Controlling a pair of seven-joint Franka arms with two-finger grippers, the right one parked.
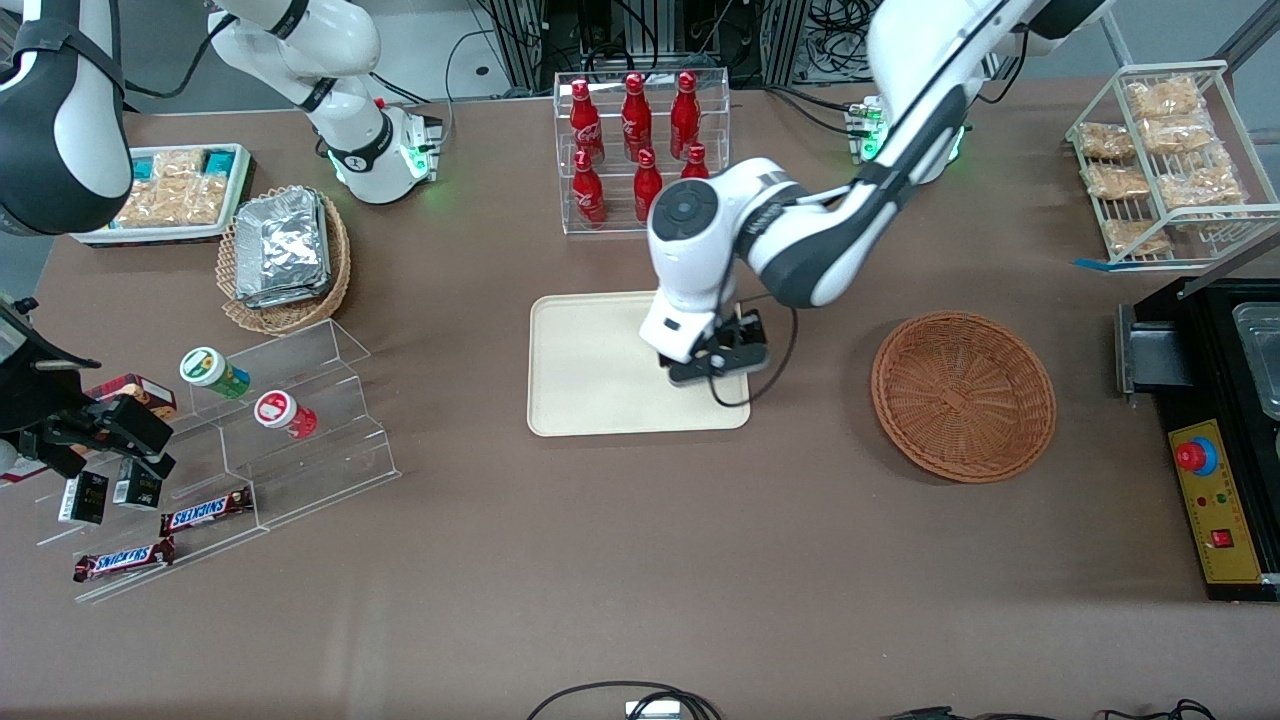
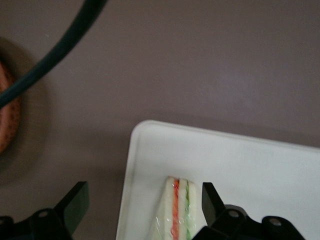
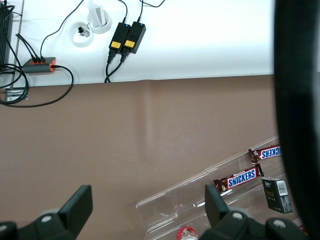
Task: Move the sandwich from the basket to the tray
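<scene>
Clear-wrapped triangular sandwich (image 2: 176, 210) lies on cream rectangular tray (image 2: 260, 165), drop apparently done; claw (image 2: 142, 207) spread wide above it; reddish-brown wicker basket (image 1: 963, 395) empty.

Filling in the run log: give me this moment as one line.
gripper: open, over tray corner | sandwich: on tray, between the fingers, beside one | basket: empty | step: sandwich released

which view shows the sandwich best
The left wrist view: the sandwich lies on the tray between the open gripper fingers. In the front view the arm hides it; the right wrist view misses it.
</scene>
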